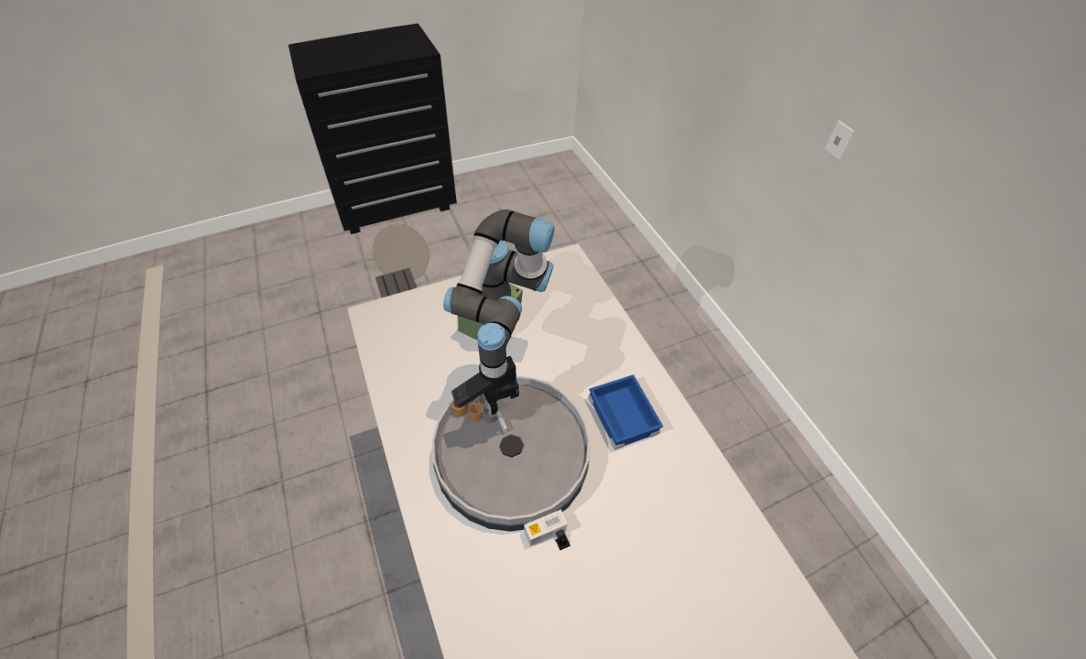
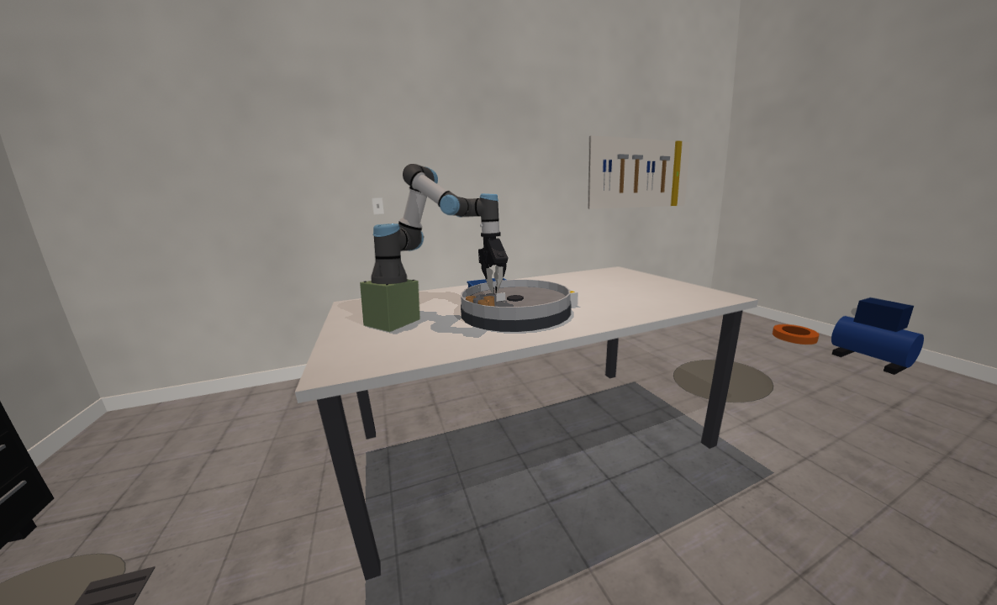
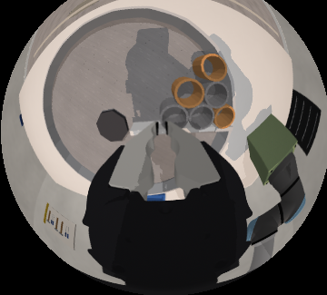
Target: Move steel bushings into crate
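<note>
Floor strip: a pale band runs along the tiled floor, well left of the table.
Drawer cabinet: black, five drawers, against the far wall behind the table.
Table: white top on dark legs; it carries the arm's pedestal, the turntable and the crate.
Pedestal: green block at the table's far end, with the arm mounted on it.
Bushings: a tight cluster near the turntable's rim on the pedestal side. In the wrist view there are three orange ones and three grey steel ones, all upright and touching their neighbours. In the top view the arm hides most of them; only orange tops show.
Gripper: black body pointing straight down over the turntable; its two fingers are pressed nearly together with nothing between them. The tips sit just beside the nearest steel bushing, above the disc.
Turntable: round grey disc with a raised rim, a dark octagonal hub at its centre.
Control box: small white unit with a yellow label, touching the turntable's near edge.
Crate: blue, shallow, just right of the turntable; no bushings show inside it.
</note>
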Controlling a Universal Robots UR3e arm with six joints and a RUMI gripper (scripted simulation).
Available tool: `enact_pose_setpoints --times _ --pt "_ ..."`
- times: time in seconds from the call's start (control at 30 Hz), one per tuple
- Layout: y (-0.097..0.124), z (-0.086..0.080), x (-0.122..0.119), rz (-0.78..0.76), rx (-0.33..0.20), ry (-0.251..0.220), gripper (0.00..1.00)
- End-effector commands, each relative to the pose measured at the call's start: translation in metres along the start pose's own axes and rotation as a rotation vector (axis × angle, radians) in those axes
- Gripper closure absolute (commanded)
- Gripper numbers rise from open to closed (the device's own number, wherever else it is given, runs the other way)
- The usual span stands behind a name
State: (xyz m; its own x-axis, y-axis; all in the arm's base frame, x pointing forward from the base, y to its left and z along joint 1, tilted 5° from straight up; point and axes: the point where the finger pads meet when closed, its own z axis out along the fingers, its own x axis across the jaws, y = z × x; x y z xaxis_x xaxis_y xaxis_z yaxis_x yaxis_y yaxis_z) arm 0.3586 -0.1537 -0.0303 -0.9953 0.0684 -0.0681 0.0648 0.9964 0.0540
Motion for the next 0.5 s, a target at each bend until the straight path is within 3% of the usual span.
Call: enact_pose_setpoints --times 0.0,0.47 --pt "-0.001 0.006 -0.001 0.0 0.002 -0.002 0.95" --pt "-0.001 0.02 -0.001 0.0 0.002 -0.002 0.95"
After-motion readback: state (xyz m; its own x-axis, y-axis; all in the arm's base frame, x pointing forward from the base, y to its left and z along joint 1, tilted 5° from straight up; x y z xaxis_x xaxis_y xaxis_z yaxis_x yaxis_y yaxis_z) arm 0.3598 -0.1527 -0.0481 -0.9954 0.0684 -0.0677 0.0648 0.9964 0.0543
